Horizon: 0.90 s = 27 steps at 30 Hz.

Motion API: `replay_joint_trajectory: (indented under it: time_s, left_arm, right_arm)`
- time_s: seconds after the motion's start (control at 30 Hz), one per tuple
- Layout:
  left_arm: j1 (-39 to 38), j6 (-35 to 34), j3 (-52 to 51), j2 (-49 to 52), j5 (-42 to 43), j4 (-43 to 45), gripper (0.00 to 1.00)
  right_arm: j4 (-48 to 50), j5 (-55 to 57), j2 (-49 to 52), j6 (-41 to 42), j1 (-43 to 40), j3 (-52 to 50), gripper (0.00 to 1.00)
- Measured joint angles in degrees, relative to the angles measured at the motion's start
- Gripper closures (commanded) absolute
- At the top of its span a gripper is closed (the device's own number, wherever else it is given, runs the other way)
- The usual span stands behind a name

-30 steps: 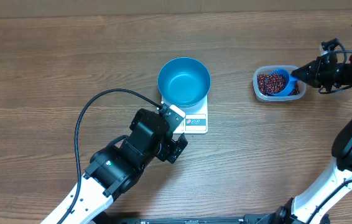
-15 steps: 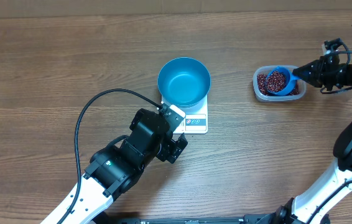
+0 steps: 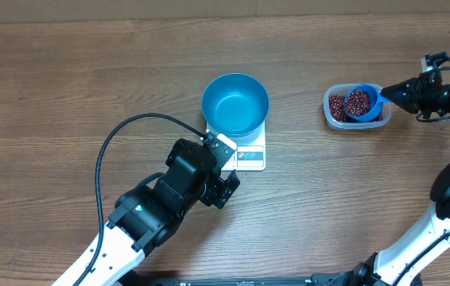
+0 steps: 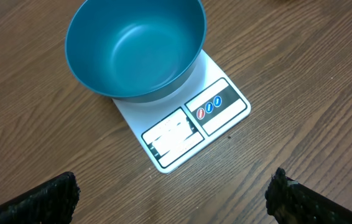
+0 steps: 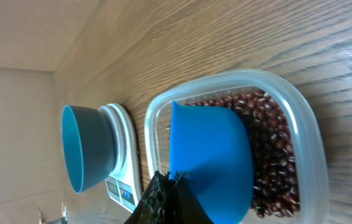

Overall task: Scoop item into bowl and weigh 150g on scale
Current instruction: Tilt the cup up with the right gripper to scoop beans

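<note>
One heaped scoop [image 5: 210,155] of beans [image 3: 358,101] over the tub [image 3: 327,111], right gripper [image 3: 393,93] clamped tight on its handle. Carry level to bowl [image 3: 235,103] on scale [image 3: 250,156], tip slowly. Left gripper [image 4: 170,202] spread wide, empty

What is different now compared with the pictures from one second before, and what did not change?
The right claw, shut on the handle of the blue scoop, drew back a little to the right, and the scoop now carries a heap of beans above the clear tub. The left claw stayed open near the scale; the bowl on the scale stayed empty.
</note>
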Motion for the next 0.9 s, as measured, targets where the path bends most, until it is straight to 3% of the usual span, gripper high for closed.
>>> replay_joint_trajectory:
  time_s: [0.9]
  left_arm:
    - [0.00, 0.02, 0.00, 0.00, 0.00, 0.00, 0.00]
  right_arm:
    - [-0.72, -14.05, 0.00, 0.00, 0.00, 0.00, 0.96]
